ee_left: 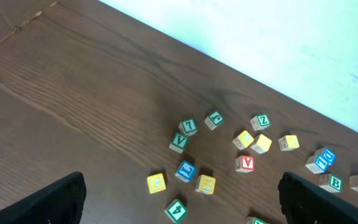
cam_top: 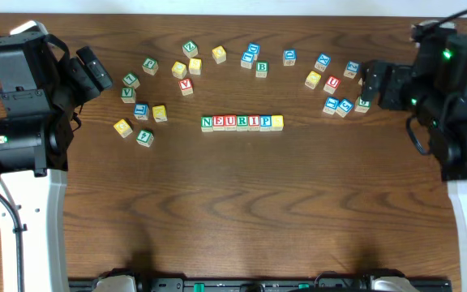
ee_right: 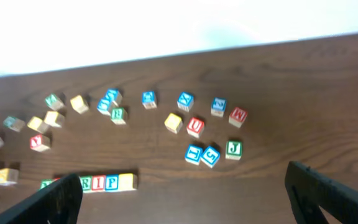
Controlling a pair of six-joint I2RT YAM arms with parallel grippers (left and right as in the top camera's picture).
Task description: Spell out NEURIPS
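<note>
Seven small wooden cubes stand in one straight, touching row (cam_top: 242,122) at the table's middle. They read N (cam_top: 207,123), E, U, R, I, P, and end with a plain yellow face (cam_top: 276,122). The right wrist view shows that row's right end (ee_right: 107,182); its left part is behind a finger (ee_right: 55,199). My left gripper (cam_top: 97,73) hangs open at the far left, well away from the row, above loose cubes (ee_left: 182,202). Over at the far right my right gripper (cam_top: 370,83) is open too (ee_right: 188,199). Neither holds anything.
Loose lettered cubes lie in three scatters: a left group (cam_top: 140,112), a back group (cam_top: 254,58) and a right group (cam_top: 335,93) that includes a red U (cam_top: 332,82). The arm bases (cam_top: 23,138) stand at the table's front edge.
</note>
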